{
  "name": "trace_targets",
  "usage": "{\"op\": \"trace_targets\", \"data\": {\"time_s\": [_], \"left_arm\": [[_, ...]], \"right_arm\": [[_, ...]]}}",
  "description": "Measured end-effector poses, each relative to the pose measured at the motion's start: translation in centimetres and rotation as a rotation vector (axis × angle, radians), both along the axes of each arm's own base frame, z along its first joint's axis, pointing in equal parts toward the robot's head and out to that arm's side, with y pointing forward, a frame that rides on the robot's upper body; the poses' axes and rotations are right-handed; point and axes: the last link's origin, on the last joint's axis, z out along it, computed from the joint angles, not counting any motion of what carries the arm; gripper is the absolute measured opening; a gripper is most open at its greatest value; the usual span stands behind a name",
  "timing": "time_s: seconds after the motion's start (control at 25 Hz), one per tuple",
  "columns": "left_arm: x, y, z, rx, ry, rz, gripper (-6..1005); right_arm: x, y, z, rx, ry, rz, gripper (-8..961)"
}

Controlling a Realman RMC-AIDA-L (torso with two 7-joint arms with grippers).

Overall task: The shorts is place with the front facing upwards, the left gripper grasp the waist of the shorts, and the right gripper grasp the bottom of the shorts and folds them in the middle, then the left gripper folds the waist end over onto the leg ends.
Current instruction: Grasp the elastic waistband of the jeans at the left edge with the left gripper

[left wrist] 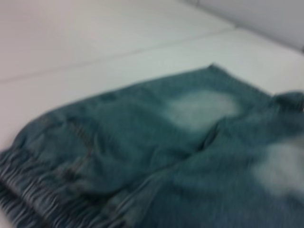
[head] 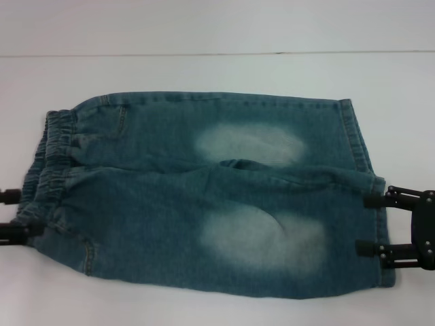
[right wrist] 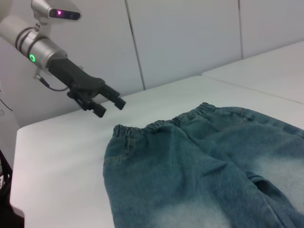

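Note:
The blue-green denim shorts lie flat on the white table, pale faded patches up. The gathered waist is at the left and the leg hems at the right. My left gripper is open at the far left, level with the near end of the waist. In the right wrist view the left gripper hangs above the table just beyond the waist, apart from it. My right gripper is open, its two fingers spread over the near leg's hem. The left wrist view shows the waistband close up.
The white table runs on behind the shorts, with a thin seam line across it. Pale wall panels stand beyond the table's far side. The table's corner edge drops off near the left arm.

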Motion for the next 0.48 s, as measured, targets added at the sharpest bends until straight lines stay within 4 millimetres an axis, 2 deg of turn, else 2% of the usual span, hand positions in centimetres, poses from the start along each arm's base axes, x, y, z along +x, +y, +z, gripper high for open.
{"op": "trace_targets", "data": {"time_s": [0.16, 0.48], "left_arm": [[-0.1, 0.2, 0.4, -0.071, 0.090, 0.068, 848], [-0.7, 1.4, -1.3, -0.088, 0.199, 0.105, 843]], "right_arm": [[0.1, 0.1, -0.1, 0.007, -0.003, -0.008, 916], [-0.1, 0.6, -0.6, 0.001, 0.001, -0.008, 916]]}}
